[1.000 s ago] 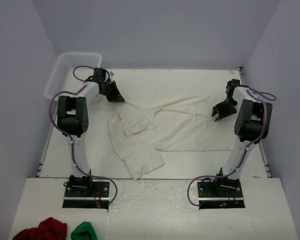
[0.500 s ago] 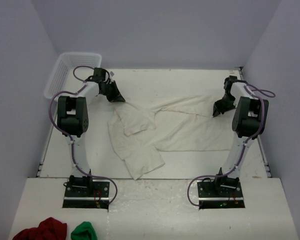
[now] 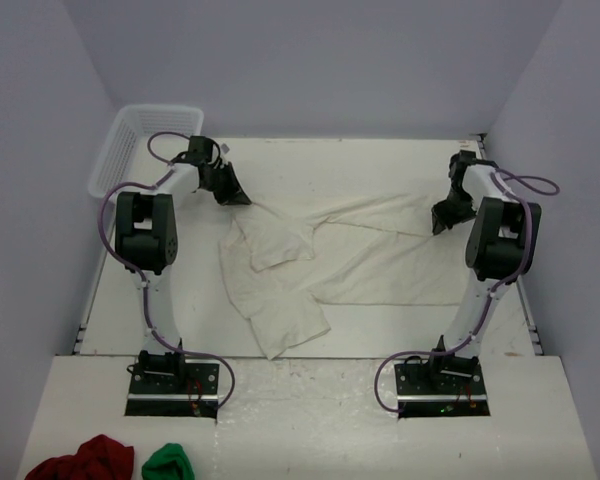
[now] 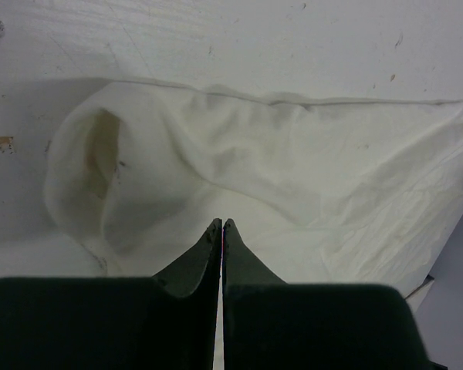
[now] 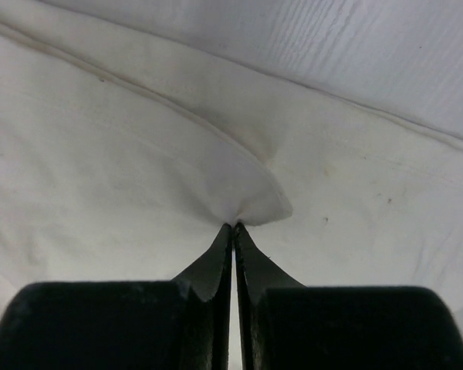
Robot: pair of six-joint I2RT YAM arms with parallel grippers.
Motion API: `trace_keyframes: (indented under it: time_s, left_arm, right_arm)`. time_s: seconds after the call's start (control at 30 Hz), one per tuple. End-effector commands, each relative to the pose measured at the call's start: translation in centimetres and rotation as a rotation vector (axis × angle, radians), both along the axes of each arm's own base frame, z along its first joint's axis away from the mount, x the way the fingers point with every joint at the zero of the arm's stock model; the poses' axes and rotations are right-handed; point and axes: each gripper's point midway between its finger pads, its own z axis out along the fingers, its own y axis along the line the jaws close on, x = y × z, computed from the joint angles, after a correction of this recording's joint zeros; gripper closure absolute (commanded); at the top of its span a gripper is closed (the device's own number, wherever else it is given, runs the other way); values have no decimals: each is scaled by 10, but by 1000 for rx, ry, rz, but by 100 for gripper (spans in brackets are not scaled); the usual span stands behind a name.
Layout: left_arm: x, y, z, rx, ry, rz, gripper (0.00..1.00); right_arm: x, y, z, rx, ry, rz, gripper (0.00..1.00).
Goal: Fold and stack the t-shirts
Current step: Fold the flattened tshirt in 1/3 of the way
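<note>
An off-white t-shirt [image 3: 375, 255] lies spread across the middle of the table, stretched between both grippers. My left gripper [image 3: 236, 198] is at its back left corner, jaws shut with the cloth [image 4: 293, 177] rising to the fingertips [image 4: 221, 223]; a sleeve opening shows to their left. My right gripper [image 3: 440, 222] is at the shirt's right end, shut on a pinched fold of cloth [image 5: 251, 202]. A second crumpled off-white shirt portion [image 3: 278, 305] lies at the front left, overlapping the spread one; I cannot tell whether it is a separate shirt.
A white plastic basket [image 3: 130, 150] stands at the back left corner. A dark red cloth bundle [image 3: 80, 460] and a small green bundle [image 3: 168, 464] lie on the near ledge at the left. Walls close the table on three sides.
My right gripper has shut on the cloth and moved a little to the right. The left arm has not moved.
</note>
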Motion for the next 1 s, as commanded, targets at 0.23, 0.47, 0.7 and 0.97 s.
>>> trace_keyframes:
  time_s: [0.23,0.47,0.7,0.97]
  left_arm:
    - [-7,16,5,97,51,70,99]
    - [-12,21,-23,125,143,111,100]
    - [1,13,-6,54,43,124,100]
    - [-3,25,-37,140,163,151,100]
  right_arm:
    - [-8,-35,35,-132,-19,16,100]
    - [-8,-39,35,-132,-14,30,100]
    - [-2,-37,34,-118,-22,48,100]
    - [-2,-43,37,-144,-11,38,100]
